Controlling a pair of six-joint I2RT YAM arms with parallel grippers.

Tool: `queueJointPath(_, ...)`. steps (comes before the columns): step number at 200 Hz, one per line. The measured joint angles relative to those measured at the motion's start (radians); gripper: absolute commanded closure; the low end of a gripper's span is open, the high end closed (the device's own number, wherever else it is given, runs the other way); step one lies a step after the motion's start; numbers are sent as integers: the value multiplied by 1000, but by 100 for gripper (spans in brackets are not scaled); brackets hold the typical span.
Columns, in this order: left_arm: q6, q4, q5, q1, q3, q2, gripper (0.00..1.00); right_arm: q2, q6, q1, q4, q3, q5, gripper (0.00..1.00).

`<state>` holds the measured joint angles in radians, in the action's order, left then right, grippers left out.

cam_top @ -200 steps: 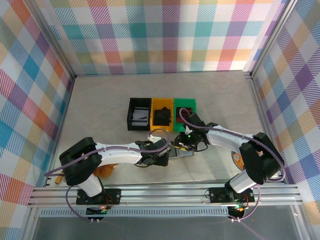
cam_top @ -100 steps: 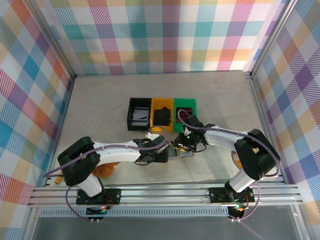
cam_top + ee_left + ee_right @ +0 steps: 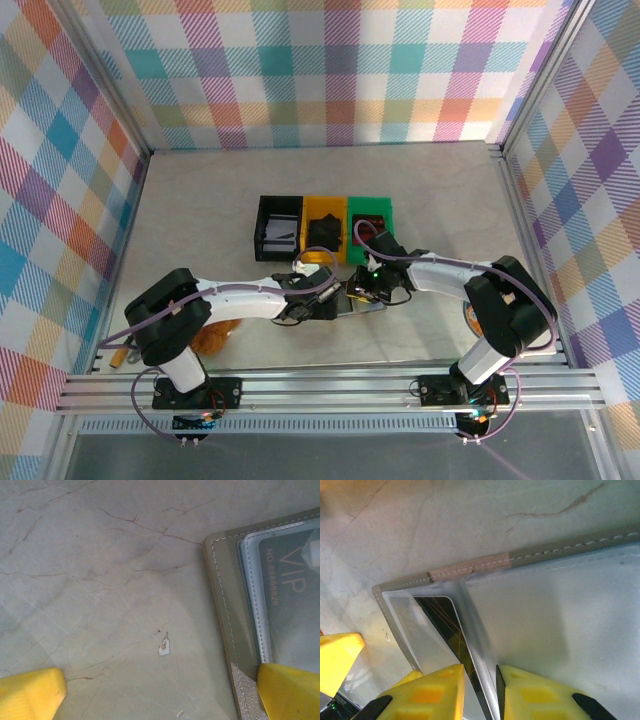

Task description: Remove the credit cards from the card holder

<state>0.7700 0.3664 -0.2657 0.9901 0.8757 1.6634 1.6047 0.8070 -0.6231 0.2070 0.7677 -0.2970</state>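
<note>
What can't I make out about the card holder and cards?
Top external: card holder mostly hidden under left end effector and right end effector; card count unreadable.
Left wrist: VIP card cut off by the right edge and a yellow finger.
Right wrist: dark card runs under the right end effector; whether it's pinched is unclear.

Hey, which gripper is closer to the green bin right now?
Right. The right gripper sits just in front of the green bin, closing on the card holder. The left gripper is further left, in front of the yellow bin.
</note>
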Motion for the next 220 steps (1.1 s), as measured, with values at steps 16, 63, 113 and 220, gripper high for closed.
queueJointPath(16, 3, -3, -2, 0, -3, 0, 0, -1, 0, 0, -14, -9, -2, 73)
queueJointPath(63, 8, -17, -8, 0, -11, 16, 0, -1, -3, -7, -47, -19, -7, 79)
queueJointPath(113, 20, -30, -16, 0, -21, 19, 0, -10, -11, -13, -77, -35, -7, 84)
queueJointPath(220, 24, -42, -21, 0, -29, 19, 0, -58, -39, -26, -78, -42, 14, 100)
